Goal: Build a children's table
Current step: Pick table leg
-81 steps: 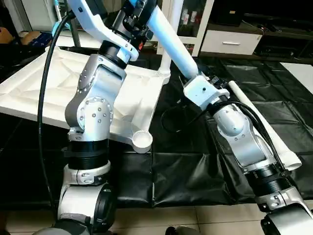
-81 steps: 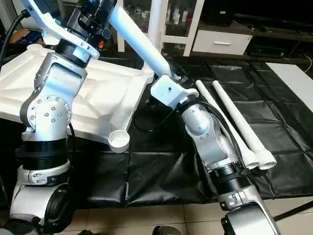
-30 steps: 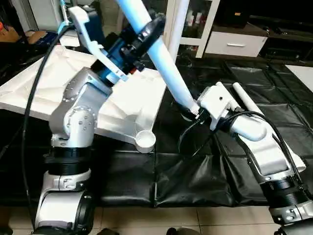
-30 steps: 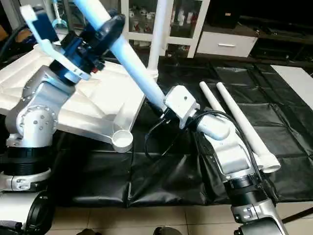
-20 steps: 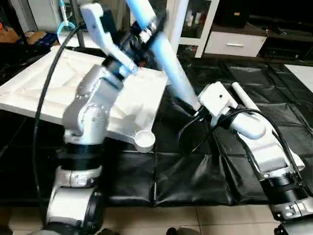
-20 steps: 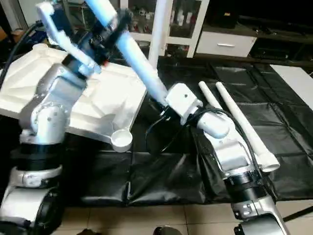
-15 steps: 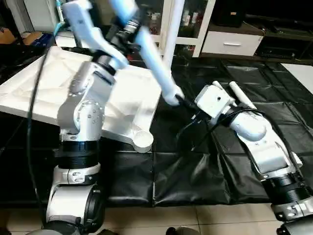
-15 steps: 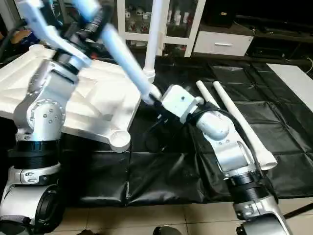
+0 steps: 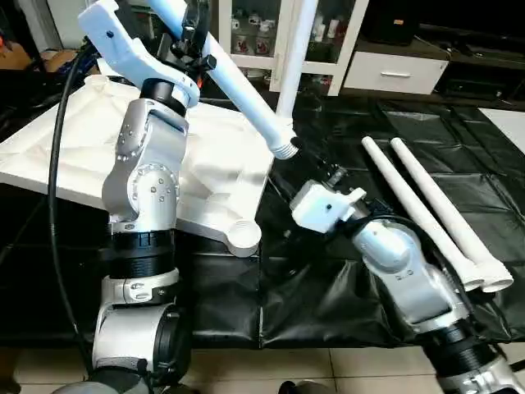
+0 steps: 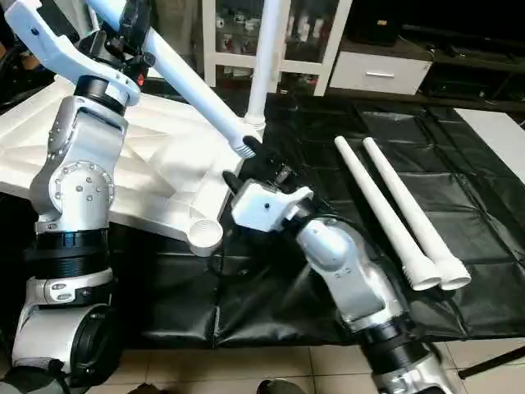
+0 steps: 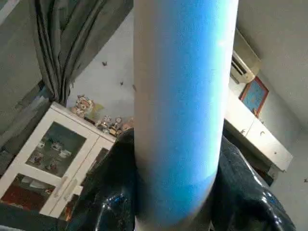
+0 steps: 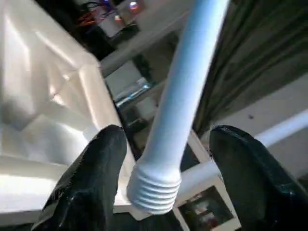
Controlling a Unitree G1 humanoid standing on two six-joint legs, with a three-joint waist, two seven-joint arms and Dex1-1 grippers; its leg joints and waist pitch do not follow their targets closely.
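The children's table lies as parts. Its white tabletop [image 9: 66,156] rests underside up on the left, with a bare corner socket [image 9: 244,236] at its near right. One leg [image 9: 295,49] stands upright at the far right corner. My left gripper [image 9: 194,34] is shut on a second leg [image 11: 180,96] and holds it slanting down to the right. That leg's threaded end [image 10: 244,146] hangs above the tabletop's right edge. My right gripper [image 12: 168,134] is open just below that end, its fingers [image 12: 103,159] apart on either side without touching it.
Two more white legs [image 9: 426,209] lie side by side on the black cover [image 9: 328,304] to the right. White cabinets and a low dark unit stand behind the work surface. Tiled floor shows along the near edge.
My right gripper let go of the leg's lower end, opened and dropped lower. The left gripper swung the leg so its threaded end now points near the tabletop's right edge.
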